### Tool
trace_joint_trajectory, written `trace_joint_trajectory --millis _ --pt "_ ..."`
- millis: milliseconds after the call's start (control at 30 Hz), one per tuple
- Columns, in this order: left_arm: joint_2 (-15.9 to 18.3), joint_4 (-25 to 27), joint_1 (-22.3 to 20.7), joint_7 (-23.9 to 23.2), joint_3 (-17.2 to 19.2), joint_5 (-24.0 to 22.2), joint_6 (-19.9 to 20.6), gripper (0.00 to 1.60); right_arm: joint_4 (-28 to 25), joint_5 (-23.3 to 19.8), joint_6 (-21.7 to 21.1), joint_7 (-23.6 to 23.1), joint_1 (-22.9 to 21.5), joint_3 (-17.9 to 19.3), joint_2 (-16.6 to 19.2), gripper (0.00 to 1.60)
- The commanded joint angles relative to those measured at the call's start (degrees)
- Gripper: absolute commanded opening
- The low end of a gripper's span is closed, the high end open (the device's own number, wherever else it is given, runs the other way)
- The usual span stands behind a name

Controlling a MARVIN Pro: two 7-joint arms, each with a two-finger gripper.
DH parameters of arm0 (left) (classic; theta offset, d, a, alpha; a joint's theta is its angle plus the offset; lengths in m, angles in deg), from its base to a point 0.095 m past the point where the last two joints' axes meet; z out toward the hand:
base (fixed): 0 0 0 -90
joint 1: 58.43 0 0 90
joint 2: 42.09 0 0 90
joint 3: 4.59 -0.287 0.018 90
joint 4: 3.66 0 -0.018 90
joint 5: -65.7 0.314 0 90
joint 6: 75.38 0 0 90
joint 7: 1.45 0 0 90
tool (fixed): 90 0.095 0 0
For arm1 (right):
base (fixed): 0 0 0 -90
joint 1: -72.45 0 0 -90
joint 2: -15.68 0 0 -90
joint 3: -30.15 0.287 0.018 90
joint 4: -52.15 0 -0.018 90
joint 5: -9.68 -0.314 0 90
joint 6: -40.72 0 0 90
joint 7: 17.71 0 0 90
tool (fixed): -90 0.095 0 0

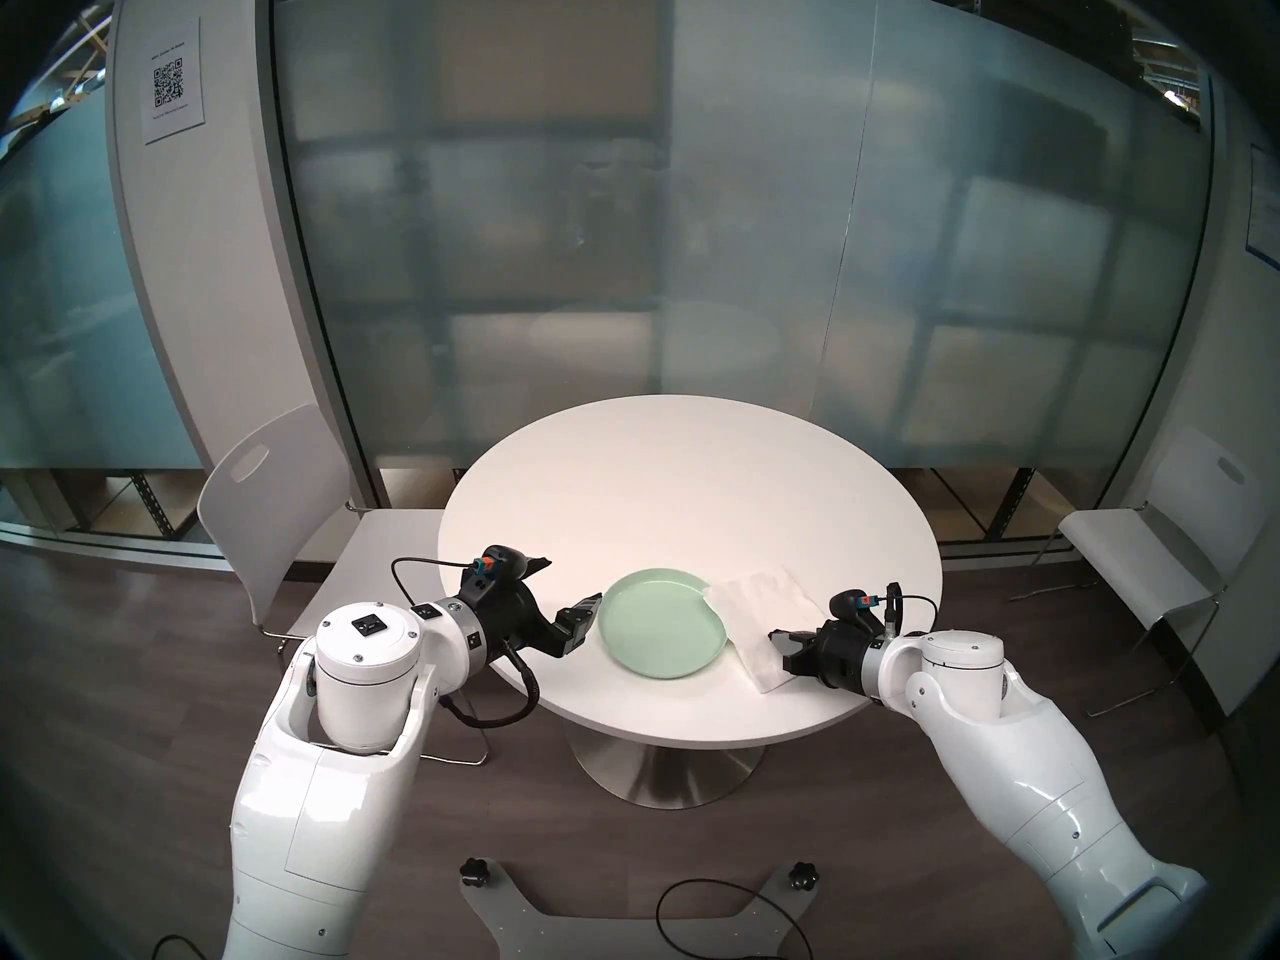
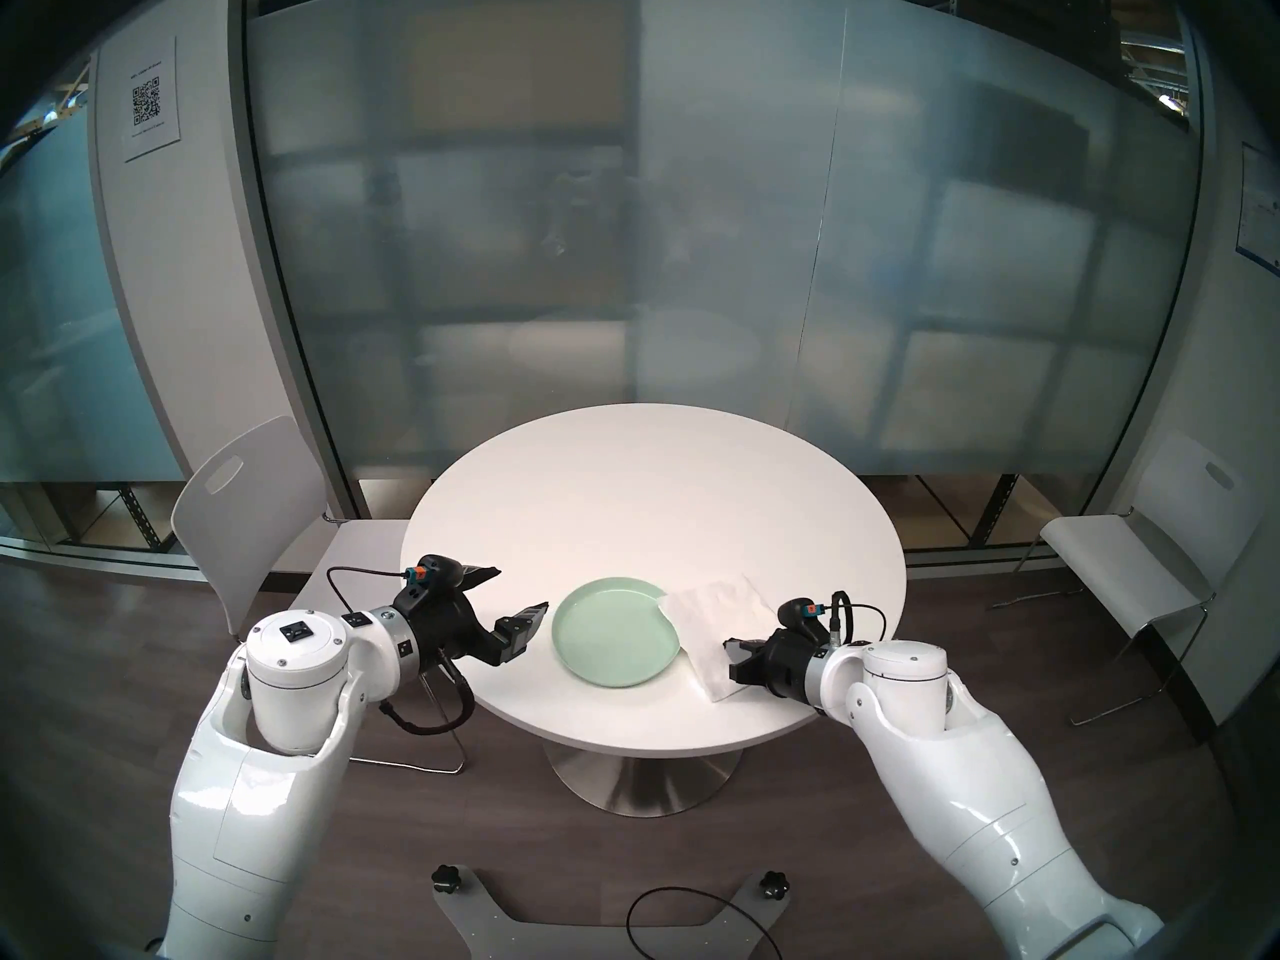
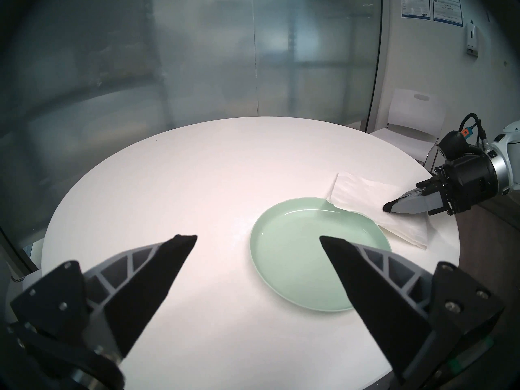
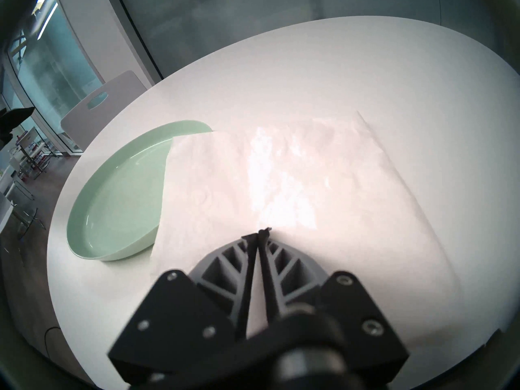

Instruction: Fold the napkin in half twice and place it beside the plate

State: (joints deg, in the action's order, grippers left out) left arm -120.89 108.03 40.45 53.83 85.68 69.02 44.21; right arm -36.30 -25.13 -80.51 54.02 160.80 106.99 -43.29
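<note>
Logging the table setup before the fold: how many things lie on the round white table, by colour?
Pale mint-green: 1, the round plate
White: 1, the thin creased paper napkin, one corner overlapping the plate's rim
Total: 2

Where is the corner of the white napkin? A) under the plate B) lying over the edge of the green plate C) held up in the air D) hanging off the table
B: the napkin has a corner lying over the rim of the plate.
</note>
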Motion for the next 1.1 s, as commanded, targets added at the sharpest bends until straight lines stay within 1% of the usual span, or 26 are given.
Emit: trace_joint_trajectory --millis 0,100,133,200,533,733,1067 --pt "0.0 1.65 0.24 0.18 0.25 0.01 0.28 1.6 0.97 0.43 0.05 -1.62 -4.19 -1.14 -0.45 0.48" --pt "0.0 1.37 0.01 0.26 0.14 -0.05 0.28 1.6 1.01 0.6 -0.92 -2.11 -3.54 -1.23 0.28 0.48" --pt "-0.02 1.24 -0.09 0.29 0.09 -0.07 0.26 1.6 0.79 0.32 -1.86 -2.0 -3.33 -1.01 0.36 0.48" --pt "-0.02 1.05 -0.25 0.29 0.01 -0.1 0.25 1.6 0.27 0.44 -2.16 -2.15 -2.68 -0.83 0.82 0.48" --pt "-0.01 0.05 -1.38 0.42 -0.6 -0.03 0.4 1.6 -3.42 -0.68 -4.75 -0.81 1.57 2.42 1.94 0.49" --pt "0.08 -0.79 -2.09 0.44 -1.03 -0.04 0.18 1.6 -3.93 -0.75 -4.99 0.87 3.14 4.2 1.95 0.48" --pt "0.11 -1.08 -2.38 0.65 -1.14 -0.06 0.11 1.6 -2.37 -0.15 -4.66 3.01 3.3 4.84 1.55 0.47"
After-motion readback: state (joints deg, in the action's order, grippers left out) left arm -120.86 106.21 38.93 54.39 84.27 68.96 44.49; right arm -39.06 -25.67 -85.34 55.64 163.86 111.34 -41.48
